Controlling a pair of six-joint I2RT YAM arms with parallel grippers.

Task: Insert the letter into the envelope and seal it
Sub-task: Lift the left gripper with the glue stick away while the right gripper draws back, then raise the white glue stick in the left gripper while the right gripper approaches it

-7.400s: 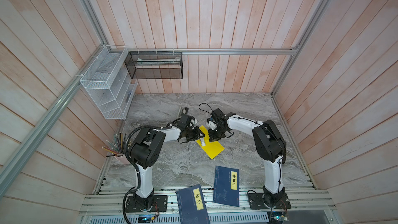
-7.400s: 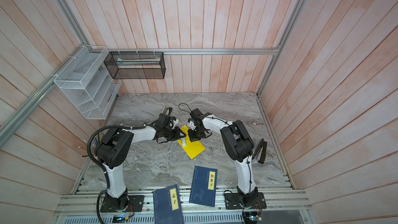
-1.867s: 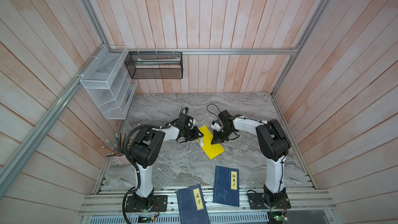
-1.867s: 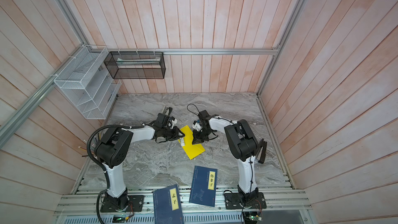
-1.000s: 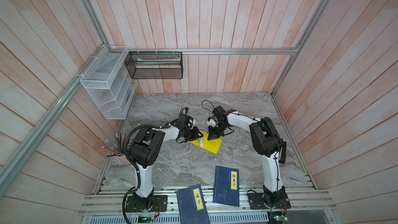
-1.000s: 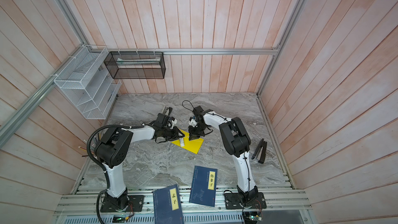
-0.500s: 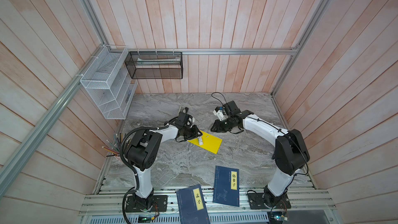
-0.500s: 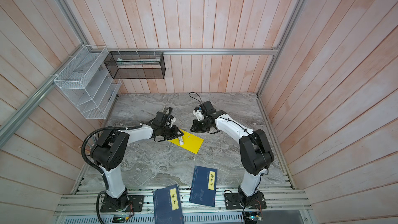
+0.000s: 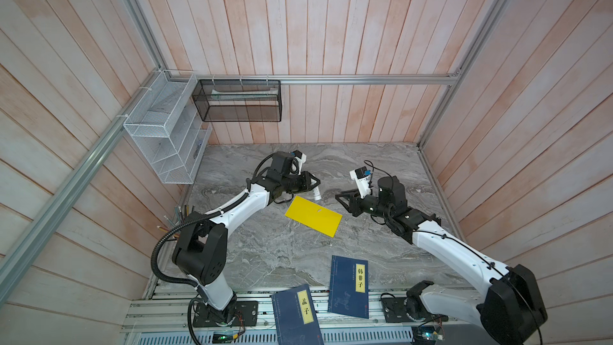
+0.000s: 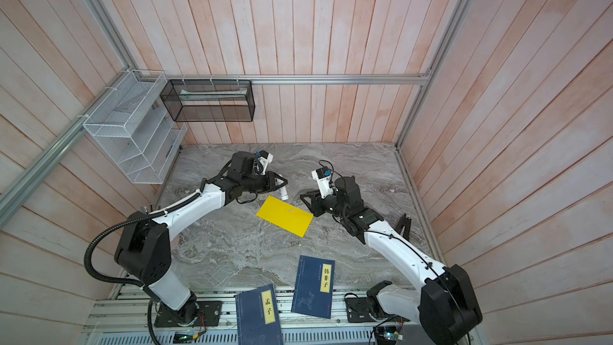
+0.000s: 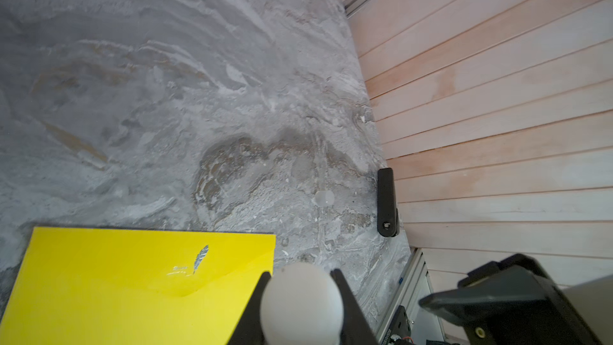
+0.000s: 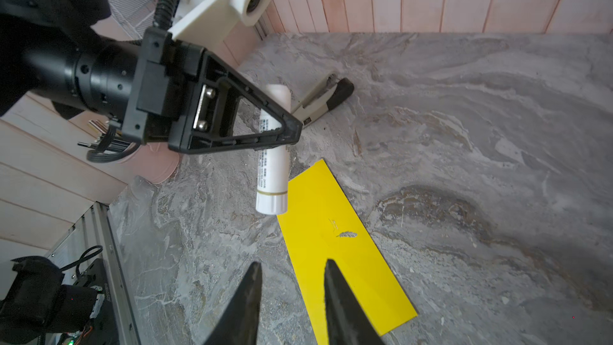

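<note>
The bright yellow envelope (image 9: 313, 215) (image 10: 284, 216) lies flat on the marble table with its flap folded down; a small silver feather mark shows on it (image 12: 341, 253). The letter is not in view. My left gripper (image 9: 308, 184) (image 11: 300, 272) hovers over the envelope's far left corner, shut on a white glue stick (image 12: 272, 174) (image 11: 300, 303) that points down at the table. My right gripper (image 9: 343, 197) (image 12: 292, 265) is open and empty, raised just off the envelope's right end.
Two dark blue books (image 9: 350, 287) (image 9: 297, 313) lie at the table's front edge. A black mesh basket (image 9: 238, 101) and a white wire rack (image 9: 162, 134) hang on the walls. A stapler (image 12: 325, 97) lies behind the left gripper; a black tool (image 10: 403, 225) lies by the right wall.
My right gripper has opened and drawn back to the right, off the envelope. The envelope has swung round and lies flat. The left gripper keeps the glue stick.
</note>
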